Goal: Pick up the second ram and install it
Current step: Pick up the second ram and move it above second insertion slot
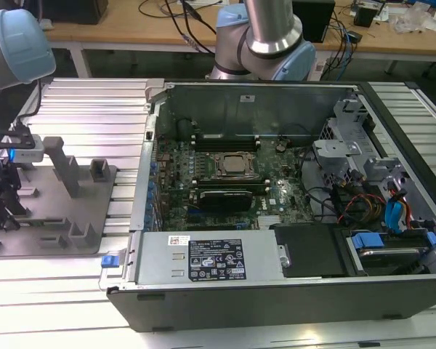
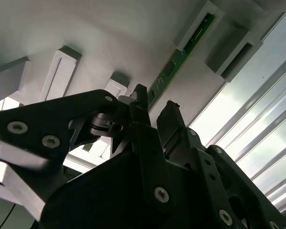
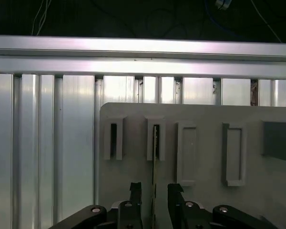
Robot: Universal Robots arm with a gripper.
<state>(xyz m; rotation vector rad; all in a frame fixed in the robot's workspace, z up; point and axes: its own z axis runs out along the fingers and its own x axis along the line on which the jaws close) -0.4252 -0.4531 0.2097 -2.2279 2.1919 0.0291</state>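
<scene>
Gripper up close in both wrist views, its 2 black fingers spread apart. 1 finger sits on each side of the second ram, with a gap showing on both sides, so no grip on it yet. The ram stands on edge, a thin green strip, its far end seated in a slotted holder on the gray fixture plate. Past the plate runs the ribbed aluminium table. In the exterior view the plate lies at the exterior view's left. The open computer case sits beside it toward the exterior view's right, motherboard exposed, well apart from the ram.
</scene>
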